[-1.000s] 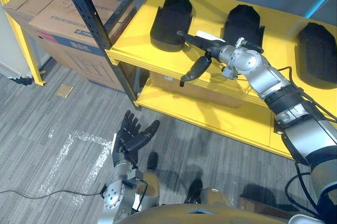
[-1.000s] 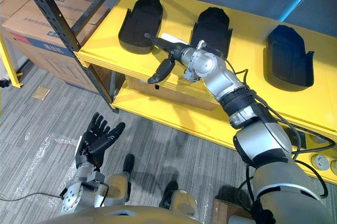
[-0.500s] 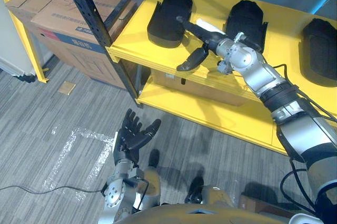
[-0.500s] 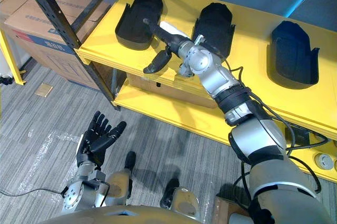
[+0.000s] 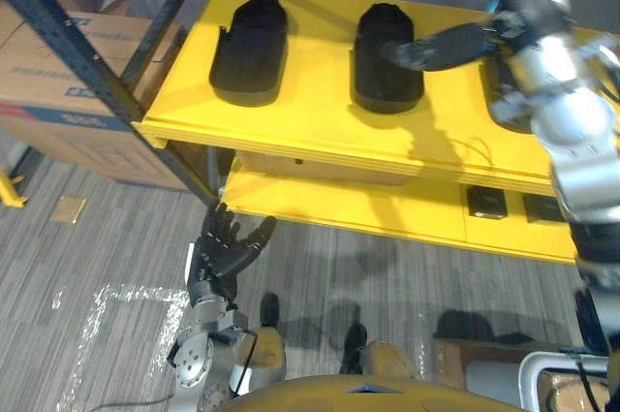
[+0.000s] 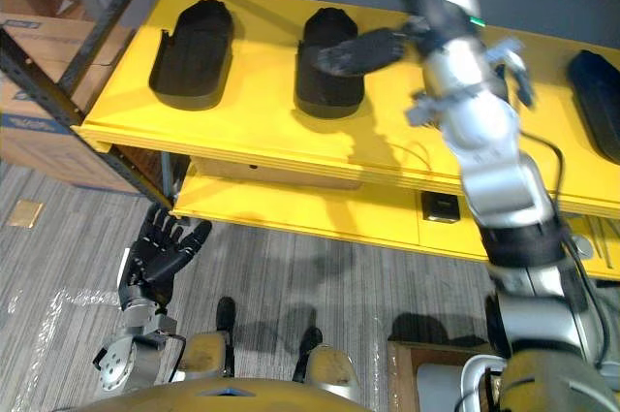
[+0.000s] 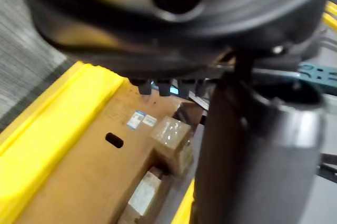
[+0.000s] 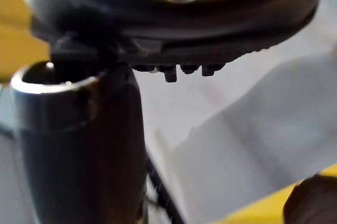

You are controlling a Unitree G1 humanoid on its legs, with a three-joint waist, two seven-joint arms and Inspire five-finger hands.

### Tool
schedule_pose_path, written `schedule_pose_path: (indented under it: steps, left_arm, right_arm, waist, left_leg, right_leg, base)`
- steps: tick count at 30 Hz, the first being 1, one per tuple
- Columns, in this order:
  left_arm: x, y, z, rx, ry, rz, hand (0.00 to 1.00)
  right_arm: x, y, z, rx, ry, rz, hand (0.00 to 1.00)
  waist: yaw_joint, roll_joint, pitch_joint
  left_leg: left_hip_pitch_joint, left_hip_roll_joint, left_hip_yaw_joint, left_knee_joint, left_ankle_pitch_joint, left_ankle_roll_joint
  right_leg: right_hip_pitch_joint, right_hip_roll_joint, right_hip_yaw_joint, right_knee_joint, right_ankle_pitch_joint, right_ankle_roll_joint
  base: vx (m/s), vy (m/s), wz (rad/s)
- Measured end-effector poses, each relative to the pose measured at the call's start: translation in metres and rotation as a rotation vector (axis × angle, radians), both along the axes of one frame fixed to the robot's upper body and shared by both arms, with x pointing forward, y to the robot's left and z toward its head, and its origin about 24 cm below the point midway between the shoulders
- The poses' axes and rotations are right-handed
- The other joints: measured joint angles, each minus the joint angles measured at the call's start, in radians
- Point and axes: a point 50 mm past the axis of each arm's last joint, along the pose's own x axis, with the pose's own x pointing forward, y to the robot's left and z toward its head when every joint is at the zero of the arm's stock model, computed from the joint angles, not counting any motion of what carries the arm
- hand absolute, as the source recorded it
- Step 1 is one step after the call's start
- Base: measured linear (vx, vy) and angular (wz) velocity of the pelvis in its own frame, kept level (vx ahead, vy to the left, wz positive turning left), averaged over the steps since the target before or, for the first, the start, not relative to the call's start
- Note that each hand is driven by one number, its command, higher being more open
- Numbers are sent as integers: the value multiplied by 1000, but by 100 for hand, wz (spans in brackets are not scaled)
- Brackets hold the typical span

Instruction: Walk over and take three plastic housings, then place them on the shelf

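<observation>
Looks like a storeroom or workshop: yellow steel shelf (image 5: 320, 126) w/ black perforated uprights (image 5: 92, 71), black plastic housings (image 5: 250, 51) in a row on it, cardboard boxes (image 5: 48, 107) beside & under, grey carpet floor (image 5: 107, 237) w/ tape marks (image 5: 107, 305).

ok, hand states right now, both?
Left hand: open, fingers spread, empty.
Right hand: open, fingers pointing up past the shelf's back edge, holding nothing.
</observation>
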Motion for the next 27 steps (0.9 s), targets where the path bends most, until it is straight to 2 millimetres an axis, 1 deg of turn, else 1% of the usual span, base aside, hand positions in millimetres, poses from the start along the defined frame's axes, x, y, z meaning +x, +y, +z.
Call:
schedule_pose_path:
  steps: [1, 2, 3, 4, 5, 6, 7, 8, 9, 10, 11, 12, 13, 14, 15, 16, 18, 20, 22, 23, 24, 25, 26, 27]
  left_arm:
    - [-1, 7, 0, 13, 8, 46, 100]
    - [-3, 14, 0, 35, 19, 88, 100]
    - [-5, 19, 0, 67, 30, 120, 100]
    - [-9, 31, 1, 116, 49, 199, 100]
    - [-15, 45, 2, 149, 66, 297, 100]
    - [-19, 53, 2, 157, 74, 351, 100]
    - [-26, 68, 3, 168, 87, 457, 100]
    - [-32, 78, 4, 180, 97, 527, 100]
    - [-37, 87, 4, 190, 111, 582, 100]
    - [-44, 95, 0, 218, 154, 629, 100]
    - [-49, 100, -5, 262, 209, 654, 100]
    - [-52, 102, -8, 278, 238, 663, 100]
    - [-55, 103, -16, 299, 293, 673, 100]
    - [-58, 104, -23, 292, 332, 678, 100]
    - [-62, 105, -34, 283, 392, 690, 100]
    - [-64, 105, -40, 278, 424, 694, 100]
    - [-77, 102, -63, 255, 572, 679, 100]
    - [-83, 99, -73, 245, 634, 656, 100]
    - [-90, 91, -87, 230, 714, 583, 100]
    - [-93, 86, -95, 217, 753, 530, 100]
    - [-96, 84, -99, 203, 769, 504, 100]
    - [-102, 78, -107, 146, 792, 450, 100]
    - [-107, 71, -115, 53, 805, 399, 100]
    - [-109, 67, -119, 20, 811, 370, 100]
  right_arm:
    - [-12, -24, -17, 97, -5, -92, 100]
    - [-22, -41, -33, 157, 6, -167, 100]
    - [-30, -52, -44, 189, 20, -214, 100]
    - [-48, -70, -67, 250, 61, -291, 100]
    - [-68, -83, -92, 324, 111, -348, 100]
    - [-79, -89, -105, 369, 135, -373, 100]
    - [-102, -96, -132, 446, 189, -439, 100]
    - [-117, -98, -150, 499, 239, -488, 100]
    - [-133, -99, -168, 539, 292, -541, 100]
    - [-152, -98, -189, 584, 363, -599, 100]
    - [-163, -97, -206, 638, 418, -633, 100]
    - [-165, -96, -214, 668, 441, -641, 100]
    - [-168, -94, -230, 731, 482, -648, 100]
    - [-169, -92, -241, 755, 523, -651, 100]
    - [-169, -90, -257, 780, 592, -653, 100]
    - [-169, -88, -266, 792, 629, -653, 100]
    - [-164, -74, -306, 865, 802, -623, 100]
    - [-163, -66, -321, 890, 880, -597, 100]
    - [-162, -52, -343, 917, 1009, -551, 100]
    - [-165, -46, -355, 942, 1085, -532, 100]
    - [-166, -43, -361, 970, 1121, -519, 100]
    - [-167, -37, -371, 1001, 1195, -498, 100]
    - [-170, -32, -380, 1025, 1262, -482, 100]
    - [-172, -29, -384, 1041, 1291, -475, 100]
  waist:
    - [-21, -5, -14]
    - [-37, -8, -29]
    - [-48, -8, -40]
    - [-71, -5, -59]
    - [-91, -2, -74]
    - [-101, 2, -85]
    - [-119, 8, -107]
    - [-128, 13, -115]
    - [-136, 18, -118]
    - [-151, 29, -130]
    - [-156, 35, -135]
    - [-157, 36, -136]
    - [-157, 37, -143]
    - [-156, 36, -153]
    - [-149, 35, -165]
    - [-146, 34, -168]
    - [-144, 32, -193]
    - [-142, 33, -197]
    - [-130, 41, -201]
    - [-118, 42, -202]
    - [-113, 44, -203]
    - [-108, 47, -203]
    - [-100, 47, -199]
    - [-97, 48, -198]
  left_leg:
    - [4, -5, 13, 3, -9, 3]
    - [7, -7, 27, 6, -17, 5]
    - [8, -8, 32, 7, -22, 6]
    - [15, -8, 48, 12, -36, 5]
    - [25, -7, 67, 20, -51, 5]
    - [26, -5, 75, 26, -59, 3]
    - [27, 0, 91, 37, -74, 2]
    - [33, 8, 103, 47, -85, -2]
    - [42, 10, 113, 56, -96, -3]
    - [46, 15, 117, 63, -108, -6]
    - [54, 16, 125, 67, -114, -7]
    - [58, 16, 131, 67, -116, -6]
    - [58, 17, 135, 71, -119, -6]
    - [56, 17, 136, 72, -119, -6]
    - [58, 16, 136, 72, -119, -6]
    - [60, 17, 133, 72, -118, -6]
    - [60, 14, 118, 60, -106, -5]
    - [62, 10, 110, 49, -96, -4]
    - [61, 5, 99, 23, -82, -8]
    - [62, 3, 96, 12, -74, -6]
    - [64, 1, 92, 5, -69, -7]
    - [68, -1, 86, -4, -60, -3]
    - [78, -4, 84, -19, -55, -6]
    - [82, -5, 82, -23, -51, -3]
  right_leg:
    - [2, -2, 16, -2, 2, 3]
    - [2, -4, 26, -9, 5, 7]
    - [1, -5, 35, -13, 6, 10]
    - [1, -5, 52, -17, 11, 14]
    - [3, -4, 72, -18, 11, 14]
    - [3, -4, 77, -20, 11, 14]
    - [5, -1, 92, -27, 11, 15]
    - [8, 1, 104, -29, 11, 15]
    - [17, 3, 113, -31, 11, 15]
    - [24, 4, 118, -33, 11, 15]
    - [27, 6, 128, -33, 11, 15]
    - [29, 6, 132, -34, 11, 15]
    - [29, 6, 135, -36, 11, 15]
    - [29, 6, 135, -40, 11, 15]
    - [32, 2, 135, -44, 11, 15]
    - [34, 1, 133, -43, 11, 15]
    - [32, 0, 119, -45, 11, 14]
    - [32, 0, 112, -46, 9, 13]
    - [25, -1, 100, -45, 10, 14]
    - [22, -1, 96, -45, 11, 15]
    - [23, -1, 94, -45, 11, 14]
    - [27, -2, 88, -46, 11, 14]
    - [32, -3, 85, -48, 11, 15]
    - [36, -3, 82, -49, 11, 15]
  base:
    - [86, 44, -44]
    - [95, 45, -32]
    - [86, 32, -38]
    - [129, 44, -45]
    - [124, 39, -47]
    - [122, 26, -45]
    - [79, -1, -40]
    - [92, -11, -44]
    - [54, -17, -34]
    - [46, -8, -30]
    - [11, 2, -22]
    - [-21, 12, -22]
    - [-59, 7, -12]
    - [-72, 4, -8]
    - [-56, 6, 0]
    - [-60, 2, 9]
    - [-86, -12, 18]
    - [-67, -17, 16]
    - [-30, -12, 18]
    - [-22, -5, 11]
    - [-9, -4, 15]
    - [6, -3, 14]
    - [13, 0, 13]
    - [8, 1, 5]
